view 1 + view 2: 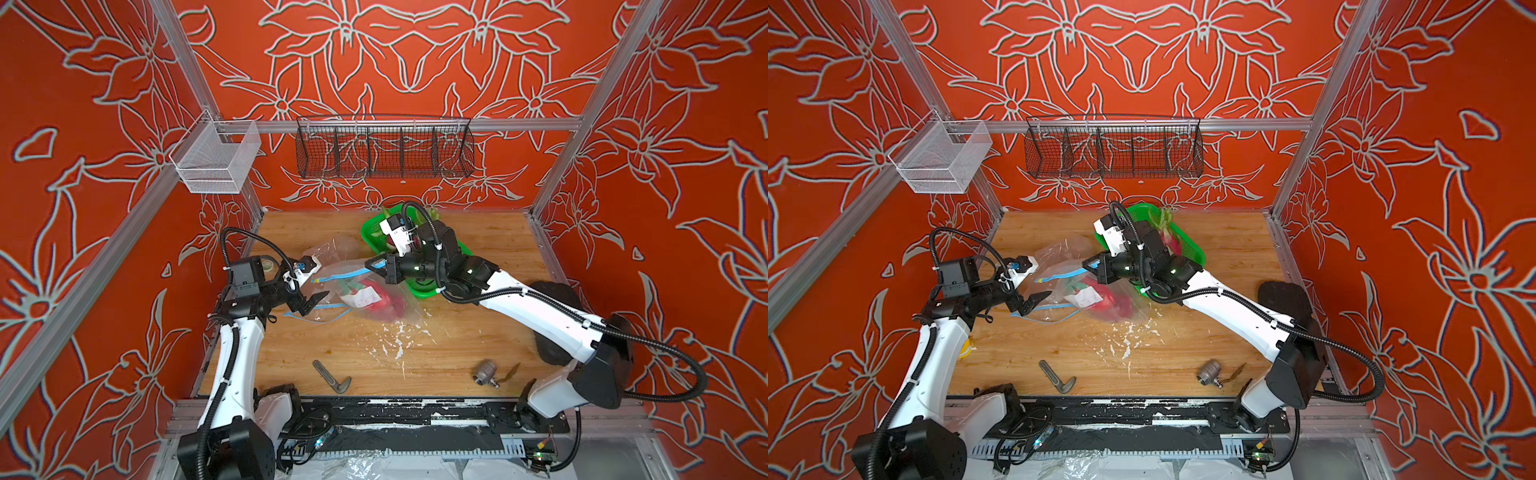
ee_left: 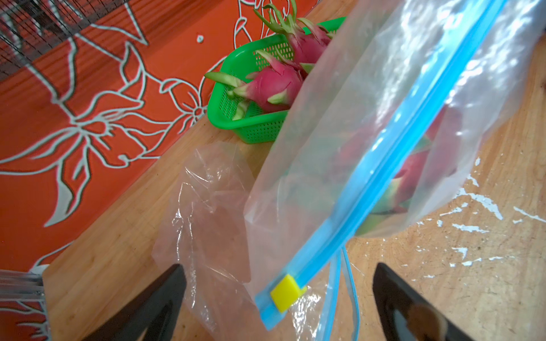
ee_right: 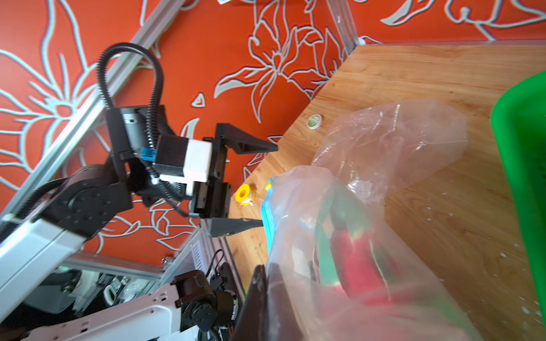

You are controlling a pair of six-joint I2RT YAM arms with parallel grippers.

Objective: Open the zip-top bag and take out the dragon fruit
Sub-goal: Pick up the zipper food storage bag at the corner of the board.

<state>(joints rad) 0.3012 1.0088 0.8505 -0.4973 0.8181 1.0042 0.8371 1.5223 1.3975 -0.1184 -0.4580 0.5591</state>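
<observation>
The clear zip-top bag [image 1: 376,305] [image 1: 1100,305] has a blue zip strip and a yellow slider [image 2: 286,292]. A red dragon fruit [image 1: 390,301] [image 2: 413,177] [image 3: 360,257] lies inside it. My right gripper [image 1: 368,263] [image 1: 1086,264] [image 3: 266,274] is shut on the bag's top edge near the zip and holds that end up off the table. My left gripper [image 1: 314,301] [image 2: 279,268] [image 3: 267,184] stands open at the slider end. The slider sits between its fingers without touching either. The zip looks shut along its length.
A green basket [image 1: 419,289] [image 2: 260,130] with more dragon fruit [image 2: 274,85] stands behind the right arm. One empty clear bag lies nearby [image 1: 332,247] [image 1: 320,313]. A grey metal tool [image 1: 330,376], a metal fitting [image 1: 484,372] and a yellow tape roll [image 3: 244,194] lie on the wooden table.
</observation>
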